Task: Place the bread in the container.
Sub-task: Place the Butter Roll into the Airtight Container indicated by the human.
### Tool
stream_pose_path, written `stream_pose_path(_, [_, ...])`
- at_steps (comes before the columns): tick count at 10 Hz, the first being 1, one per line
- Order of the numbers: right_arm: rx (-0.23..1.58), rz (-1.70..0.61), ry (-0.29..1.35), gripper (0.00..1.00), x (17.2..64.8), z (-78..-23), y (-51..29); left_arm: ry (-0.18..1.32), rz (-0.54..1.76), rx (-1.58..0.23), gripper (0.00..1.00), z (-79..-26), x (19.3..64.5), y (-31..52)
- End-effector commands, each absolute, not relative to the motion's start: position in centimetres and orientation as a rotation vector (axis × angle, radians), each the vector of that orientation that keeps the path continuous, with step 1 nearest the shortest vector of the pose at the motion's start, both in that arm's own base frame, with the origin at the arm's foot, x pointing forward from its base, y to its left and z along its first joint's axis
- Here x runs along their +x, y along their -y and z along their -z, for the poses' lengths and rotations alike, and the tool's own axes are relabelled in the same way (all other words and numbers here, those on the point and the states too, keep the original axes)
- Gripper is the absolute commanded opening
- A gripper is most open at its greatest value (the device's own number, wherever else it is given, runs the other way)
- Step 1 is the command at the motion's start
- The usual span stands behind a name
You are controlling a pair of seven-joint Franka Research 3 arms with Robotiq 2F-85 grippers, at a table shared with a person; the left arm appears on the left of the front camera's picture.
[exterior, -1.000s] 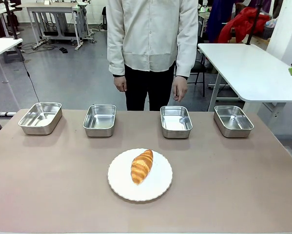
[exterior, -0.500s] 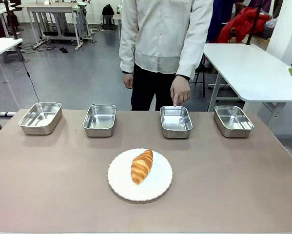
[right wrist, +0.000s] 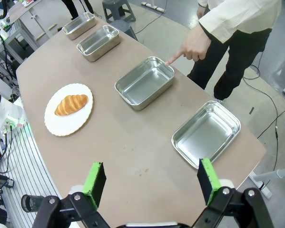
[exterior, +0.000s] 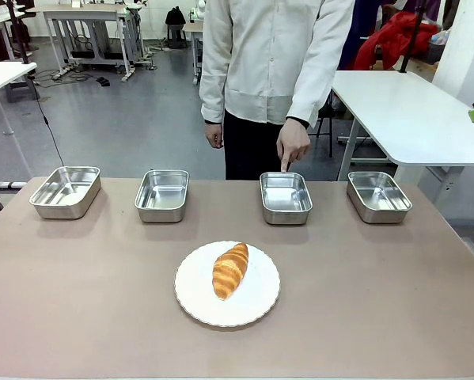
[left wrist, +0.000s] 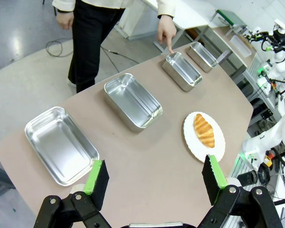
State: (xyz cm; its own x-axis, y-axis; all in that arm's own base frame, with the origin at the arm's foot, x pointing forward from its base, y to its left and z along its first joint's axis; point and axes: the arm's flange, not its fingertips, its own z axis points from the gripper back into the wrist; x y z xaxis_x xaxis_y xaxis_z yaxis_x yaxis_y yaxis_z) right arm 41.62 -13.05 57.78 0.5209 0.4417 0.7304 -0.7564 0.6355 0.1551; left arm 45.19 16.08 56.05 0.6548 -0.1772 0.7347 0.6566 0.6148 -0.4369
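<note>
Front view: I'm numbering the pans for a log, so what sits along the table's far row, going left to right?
leftmost pan → second pan → third pan, with the person's hand pointing a finger at its far rim → rightmost pan

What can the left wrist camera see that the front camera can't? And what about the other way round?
From the left wrist camera you get the left gripper itself at the bottom edge, jaws open, green pads apart. From the front camera you get a red cloth heaped behind the person. Both share the bread lying on the white plate, the row of four steel pans, and the person's hand pointing a finger at the container, third pan from the robot's left.
</note>
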Motion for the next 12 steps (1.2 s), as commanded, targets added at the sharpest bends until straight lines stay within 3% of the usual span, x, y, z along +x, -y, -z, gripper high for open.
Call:
stream_pose_path(1, [0.509,-0.763,0.726,1.00,41.7,-57.8,13.1,0.702,0.533,-0.771,1.00,-56.2,45.1,-16.0])
stream_pose_path(6, [0.496,-0.754,0.709,1.00,41.6,-57.8,13.1,0.702,0.533,-0.771,1.00,-56.2,45.1,-16.0])
stream_pose_path(10, [0.444,-0.674,0.711,1.00,38.7,-65.6,1.1,0.702,0.533,-0.771,1.00,-56.2,45.1,-16.0])
stream_pose_path(12, [0.380,-0.550,0.603,1.00,37.5,-64.7,-7.0,0.702,0.533,-0.771,1.00,-56.2,45.1,-16.0])
